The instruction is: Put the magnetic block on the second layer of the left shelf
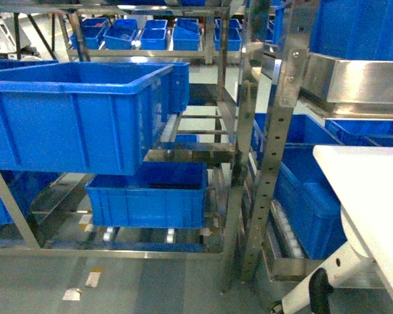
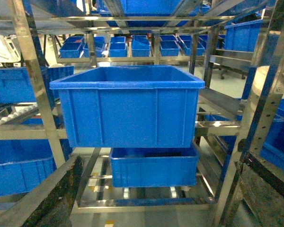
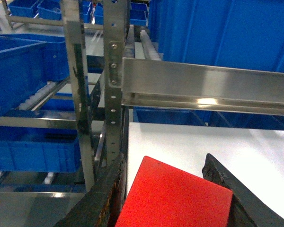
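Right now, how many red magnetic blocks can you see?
1. The magnetic block sits between the right gripper fingers, above the white tabletop. Others could be hidden inside the blue crates.
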### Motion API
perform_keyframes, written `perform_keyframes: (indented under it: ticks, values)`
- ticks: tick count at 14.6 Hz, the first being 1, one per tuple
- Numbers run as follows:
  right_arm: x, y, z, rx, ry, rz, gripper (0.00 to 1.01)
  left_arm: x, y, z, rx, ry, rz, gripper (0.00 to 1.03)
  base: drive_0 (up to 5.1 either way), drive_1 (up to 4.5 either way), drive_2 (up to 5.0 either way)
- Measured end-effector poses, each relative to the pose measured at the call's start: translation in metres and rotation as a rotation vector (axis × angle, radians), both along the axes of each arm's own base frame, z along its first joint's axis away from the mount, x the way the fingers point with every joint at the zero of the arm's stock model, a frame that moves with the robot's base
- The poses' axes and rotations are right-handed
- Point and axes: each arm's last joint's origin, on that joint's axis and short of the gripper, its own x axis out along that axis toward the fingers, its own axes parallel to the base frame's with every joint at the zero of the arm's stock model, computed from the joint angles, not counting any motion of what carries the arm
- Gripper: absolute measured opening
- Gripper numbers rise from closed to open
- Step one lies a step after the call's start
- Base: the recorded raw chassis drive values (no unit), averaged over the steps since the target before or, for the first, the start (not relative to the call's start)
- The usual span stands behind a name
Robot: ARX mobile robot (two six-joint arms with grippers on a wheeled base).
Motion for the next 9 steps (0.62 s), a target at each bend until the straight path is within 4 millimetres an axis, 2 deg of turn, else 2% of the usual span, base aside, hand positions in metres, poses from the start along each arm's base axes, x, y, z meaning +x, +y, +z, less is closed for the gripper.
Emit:
perform_keyframes:
  ticks: [9]
  values:
    - [0.0000,0.0000,-0.0002,0.000,0.002,0.000,0.42,0.0000,0.0000,-0.0002,0.000,0.002,0.000,0.98,-5.0,2.48,2.5]
